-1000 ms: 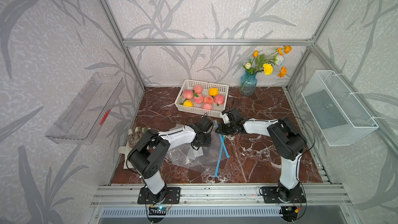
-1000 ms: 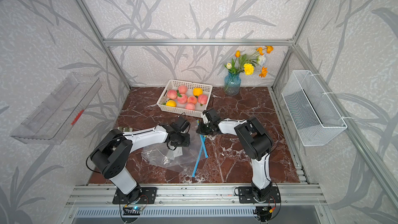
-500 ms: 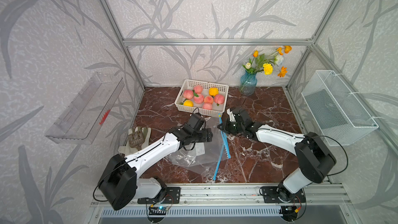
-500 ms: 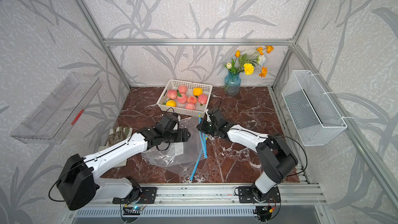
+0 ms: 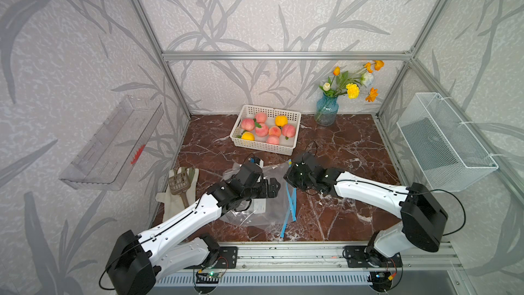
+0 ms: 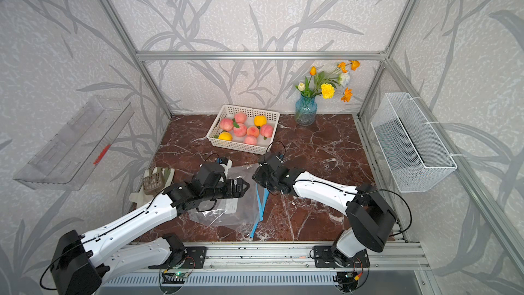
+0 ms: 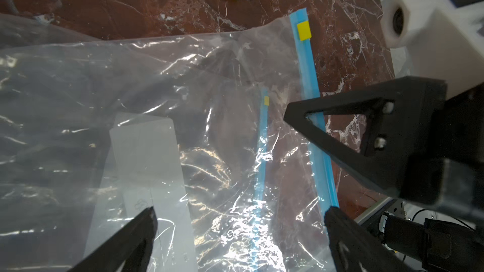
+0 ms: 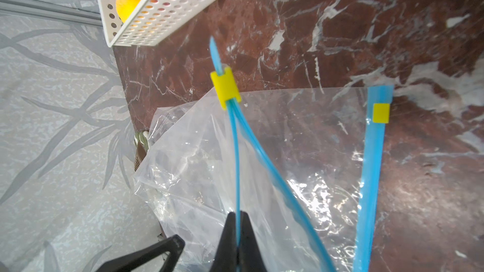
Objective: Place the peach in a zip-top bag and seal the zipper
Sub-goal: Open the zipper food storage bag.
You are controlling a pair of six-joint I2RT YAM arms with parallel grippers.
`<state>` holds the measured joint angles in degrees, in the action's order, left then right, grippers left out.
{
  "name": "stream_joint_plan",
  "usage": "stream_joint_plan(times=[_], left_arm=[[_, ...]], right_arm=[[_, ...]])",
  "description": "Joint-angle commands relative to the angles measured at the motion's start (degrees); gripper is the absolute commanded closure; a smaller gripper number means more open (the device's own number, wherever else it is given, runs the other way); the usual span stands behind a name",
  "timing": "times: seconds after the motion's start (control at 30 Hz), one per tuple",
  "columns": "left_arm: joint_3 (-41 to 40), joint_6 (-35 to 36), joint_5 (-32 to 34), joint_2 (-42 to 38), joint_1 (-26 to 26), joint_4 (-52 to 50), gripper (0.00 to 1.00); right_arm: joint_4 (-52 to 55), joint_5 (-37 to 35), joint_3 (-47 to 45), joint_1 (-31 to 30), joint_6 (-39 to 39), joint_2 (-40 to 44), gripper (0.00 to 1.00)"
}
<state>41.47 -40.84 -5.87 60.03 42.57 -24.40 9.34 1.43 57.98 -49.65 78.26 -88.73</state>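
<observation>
Several pink peaches [image 5: 261, 130] lie in a white basket [image 5: 265, 146] at the back of the marble floor. Clear zip-top bags [image 5: 255, 208] with blue zippers [image 5: 292, 202] lie crumpled at the front centre. My right gripper [image 8: 238, 215] is shut on one lip of the upper bag's blue zipper [image 8: 237, 158], holding it up below its yellow slider [image 8: 225, 87]. In both top views it [image 5: 289, 183] sits at the bag's right edge. My left gripper [image 7: 241, 214] hangs open over the bag [image 7: 157, 100], holding nothing; in a top view it [image 6: 241, 185] faces the right gripper.
A second blue zipper [image 8: 372, 179] with its yellow slider [image 8: 381, 112] lies flat on the marble. Yellow fruit [image 5: 281, 120] shares the basket. A blue vase of flowers [image 5: 326, 112] stands at the back right. Gloves and a scoop [image 5: 181, 185] lie left. A wire basket [image 5: 442, 143] hangs right, a clear shelf [image 5: 113, 143] left.
My left gripper's jaws have opened wide above the bag. Both grippers are now higher above the table. The right gripper stays shut on the zipper lip.
</observation>
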Motion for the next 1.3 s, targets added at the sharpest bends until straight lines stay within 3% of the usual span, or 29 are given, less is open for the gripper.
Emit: stream_joint_plan(times=[0.0, 0.3, 0.73, 1.03, 1.27], left_arm=[[-1.0, -1.7, 4.3, -3.1, 0.8, -5.0, 0.01], [-7.0, -12.4, -0.1, -9.6, 1.5, 2.8, 0.01], [-2.4, -12.9, -0.6, 2.2, 2.0, 3.0, 0.05], [-2.4, -12.2, 4.6, 3.9, 2.3, 2.5, 0.01], [1.3, -7.3, 8.1, 7.0, 2.5, -5.5, 0.26]], right_arm=[[2.1, -2.7, 3.9, -1.7, 4.3, -2.3, 1.0], [1.3, -2.9, 8.9, -4.6, 6.7, -8.2, 1.0], [-0.4, -1.9, 8.4, -4.6, 8.0, -8.3, 1.0], [-1.6, 0.4, 7.0, -4.6, 10.0, -8.6, 1.0], [0.0, 0.1, 6.7, -4.7, 10.1, -8.7, 1.0]])
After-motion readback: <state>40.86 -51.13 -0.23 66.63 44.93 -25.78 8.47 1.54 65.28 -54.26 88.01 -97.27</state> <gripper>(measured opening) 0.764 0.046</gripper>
